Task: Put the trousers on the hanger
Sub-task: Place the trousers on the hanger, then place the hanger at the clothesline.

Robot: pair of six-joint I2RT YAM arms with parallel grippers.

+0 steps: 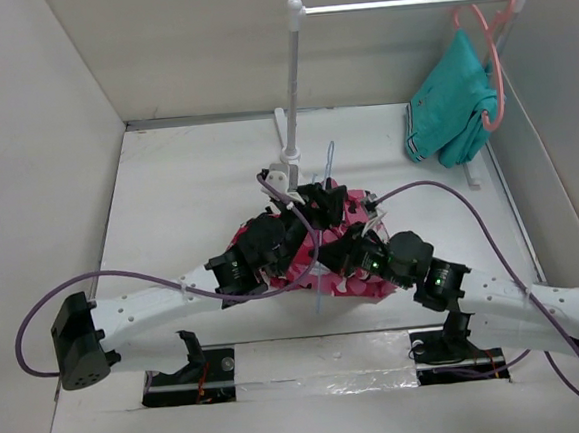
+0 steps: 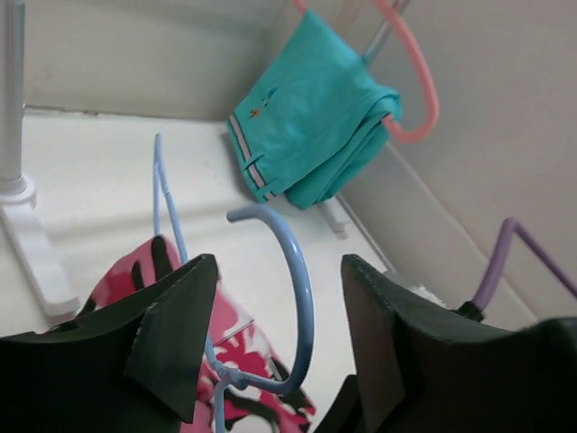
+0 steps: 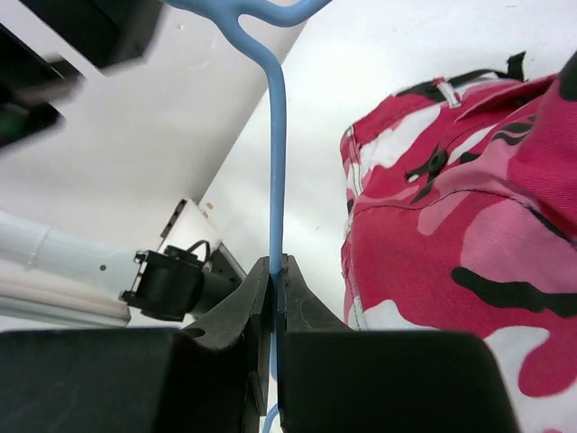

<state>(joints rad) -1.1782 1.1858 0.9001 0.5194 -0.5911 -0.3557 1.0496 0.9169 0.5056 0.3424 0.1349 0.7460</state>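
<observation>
- right fingers (image 3: 261,293) pinched shut on the hanger (image 3: 277,144), its wire running toward 12 o'clock.
- left fingers (image 2: 194,298) spread open, holding nothing, hook between them.
- trousers (image 3: 469,234) heaped on the desk (image 1: 167,186), 3 o'clock of that wire.

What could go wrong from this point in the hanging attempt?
The right gripper pinches only thin wire of the hanger, so it may swivel or slip. The left gripper stands open around the hook, holding nothing. The trousers lie bunched in a heap, hard to thread.
</observation>
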